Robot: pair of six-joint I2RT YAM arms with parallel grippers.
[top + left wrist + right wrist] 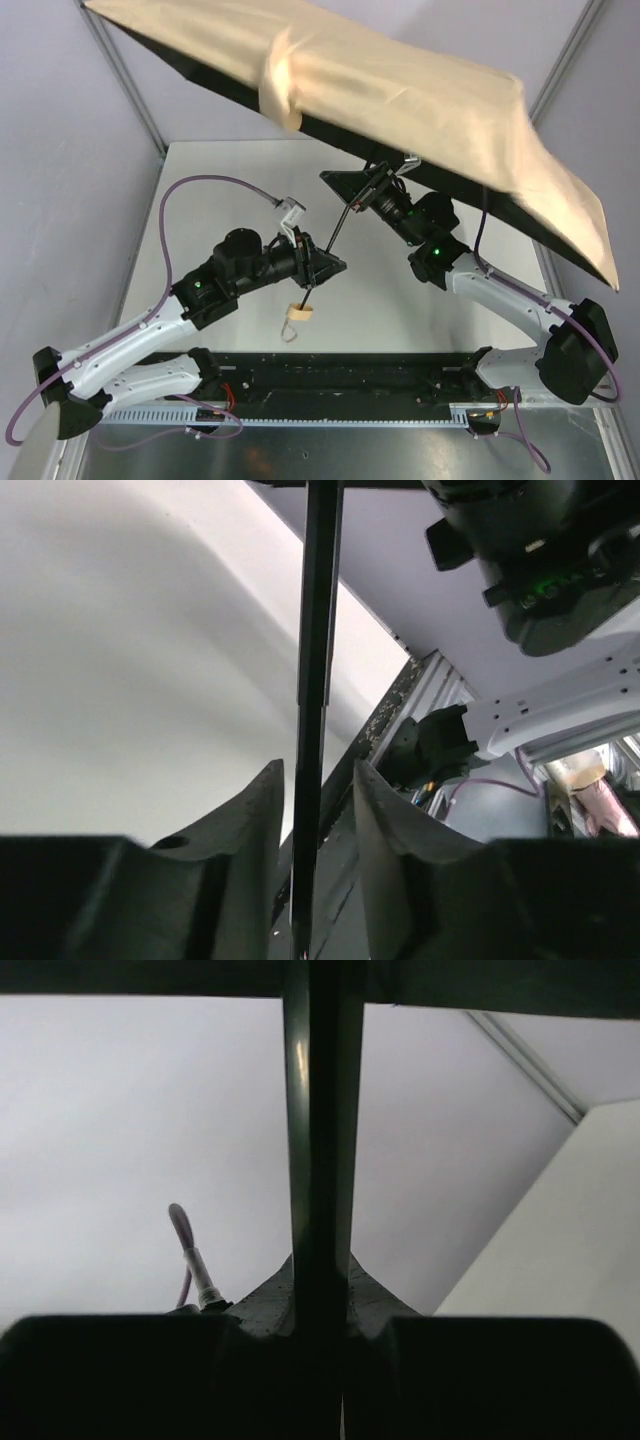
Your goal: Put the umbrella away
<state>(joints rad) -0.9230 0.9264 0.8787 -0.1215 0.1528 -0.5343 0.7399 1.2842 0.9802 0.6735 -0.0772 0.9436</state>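
There is one umbrella (pixel 400 100), and it is spread open in the air above the white counter (pixel 230 170). Its single beige canopy (pixel 450 130) slants across the top of the overhead view, from high on the left to low on the right. One fabric tab (pixel 285 95) hangs from the upper face of the canopy.

One thin black shaft (pixel 335 240) runs down and to the left from under the canopy. It ends in one small tan handle (pixel 298 313) with one wrist loop (pixel 289 330), both hanging clear of the counter.

Two arms work on it, each with one end effector, and both are on the shaft.

- **Right end effector:** The right end effector (pixel 365 195) is high up, just under the canopy. Its own camera shows its two fingers (pixel 372 1290) clenched against the shaft on both sides, with no gap (a firm grasp on the umbrella).
- **Left end effector:** The left end effector (pixel 318 268) is lower, just above the handle. In its wrist view the shaft passes between its two fingers (pixel 262 820). A sliver of background shows on each side, so the jaws sit loosely around the shaft, slightly parted and not pinching it.

The left wrist view also shows the right arm (pixel 560 710), white and black with one green light. One black rail (pixel 340 370) runs along the near edge of the counter between the two arm bases. One purple cable (pixel 200 185) arcs over the left arm.
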